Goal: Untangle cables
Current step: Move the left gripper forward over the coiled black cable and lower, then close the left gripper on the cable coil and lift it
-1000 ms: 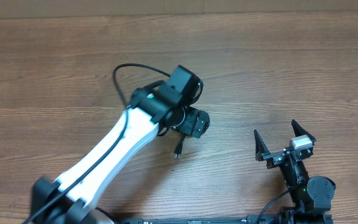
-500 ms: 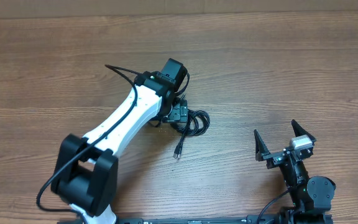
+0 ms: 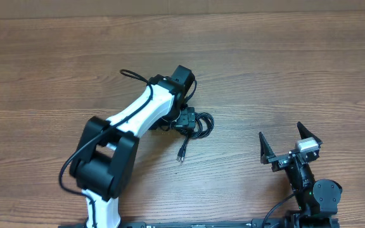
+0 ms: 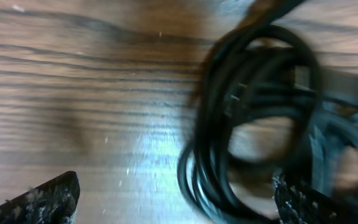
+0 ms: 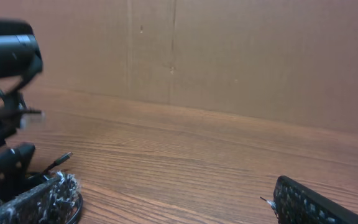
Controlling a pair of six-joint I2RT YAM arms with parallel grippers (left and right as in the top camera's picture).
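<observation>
The left arm reaches out from its base at the near edge of the table [image 3: 296,63]. Its black shoulder and elbow joints are stacked close to the base, and the white forearm runs diagonally away and to the right, up to a black wrist that bends over and points the left gripper [image 3: 184,118] down at the wood. In the left wrist view its jaws are spread wide, with one textured fingertip in each lower corner of the frame, and nothing is clamped between them. The cables [image 3: 201,123] lie directly beneath this hand as a small coil of thin black cord, several loops wound over one another. The coil sits between the spread fingers but much closer to the right-hand finger, whose tip overlaps the edge of the loops; the blur makes it impossible to tell whether it is touching them. One loose end trails out of the coil toward the arm's base and finishes in a small plug [image 3: 181,156] lying on bare wood just short of the hand. The right arm is folded low at the near edge, well off to the side of the coil. The right gripper [image 3: 285,140] points toward the far side of the table with its two fingers splayed in a wide V, holding nothing and above bare wood. In the right wrist view the coil sits low on the far left, beyond its left fingertip.
</observation>
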